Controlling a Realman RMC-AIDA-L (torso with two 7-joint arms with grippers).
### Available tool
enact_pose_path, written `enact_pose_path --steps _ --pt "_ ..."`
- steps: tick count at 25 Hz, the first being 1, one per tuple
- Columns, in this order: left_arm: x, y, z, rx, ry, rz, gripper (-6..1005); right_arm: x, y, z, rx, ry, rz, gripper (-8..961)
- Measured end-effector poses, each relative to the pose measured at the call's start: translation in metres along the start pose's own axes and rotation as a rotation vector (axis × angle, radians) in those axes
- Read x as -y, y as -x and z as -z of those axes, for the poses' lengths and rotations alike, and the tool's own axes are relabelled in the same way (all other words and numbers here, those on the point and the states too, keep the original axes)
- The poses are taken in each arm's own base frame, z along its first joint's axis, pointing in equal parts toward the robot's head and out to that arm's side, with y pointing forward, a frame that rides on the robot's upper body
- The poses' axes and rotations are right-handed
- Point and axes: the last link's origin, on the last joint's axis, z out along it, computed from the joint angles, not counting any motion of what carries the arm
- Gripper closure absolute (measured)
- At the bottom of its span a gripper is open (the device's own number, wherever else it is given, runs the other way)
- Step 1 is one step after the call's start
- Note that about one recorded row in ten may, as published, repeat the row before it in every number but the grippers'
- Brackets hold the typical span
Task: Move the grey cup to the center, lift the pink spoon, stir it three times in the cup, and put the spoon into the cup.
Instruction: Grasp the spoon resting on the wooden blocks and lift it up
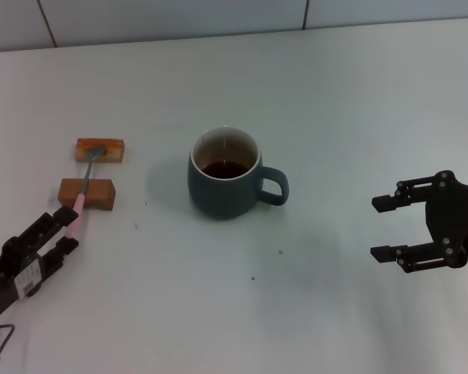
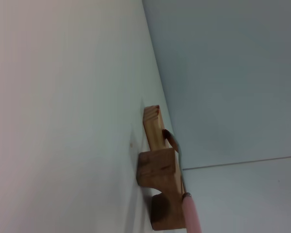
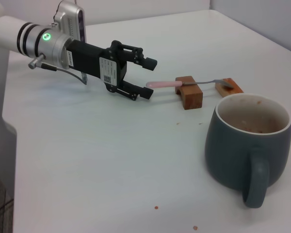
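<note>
The grey cup [image 1: 225,187] stands upright at the table's middle, its handle towards my right arm and dark liquid inside; it also shows in the right wrist view [image 3: 237,145]. The pink spoon [image 1: 84,187] lies across two wooden blocks at the left, bowl on the far block, pink handle end pointing at my left arm. It shows in the left wrist view [image 2: 190,216] and the right wrist view [image 3: 164,84]. My left gripper [image 1: 69,228] is open, its fingers on either side of the pink handle tip [image 3: 149,77]. My right gripper [image 1: 377,228] is open and empty, right of the cup.
The far wooden block [image 1: 100,149] and the near wooden block [image 1: 86,193] hold the spoon off the white table [image 1: 312,312]. A wall runs along the table's back edge. A few small crumbs lie in front of the cup.
</note>
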Motion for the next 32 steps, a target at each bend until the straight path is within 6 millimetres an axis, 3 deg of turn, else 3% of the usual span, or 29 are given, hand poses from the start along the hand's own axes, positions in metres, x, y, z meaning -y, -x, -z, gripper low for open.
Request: enact_pose_path --steps 6,18,32 --pt "-0.0004 0.0009 -0.0026 0.003 0.002 0.006 230 0.0002 -0.0001 0.0006 -0.001 -0.002 0.001 249" --pt "-0.0004 0.0032 -0.0047 0.006 0.005 0.019 403 0.0004 0.0001 0.0010 -0.002 -0.005 0.002 249" --pt "0.0015 0.0086 -0.0053 -0.010 0.007 0.058 408 0.0007 0.0014 0.0022 -0.002 -0.008 0.009 250"
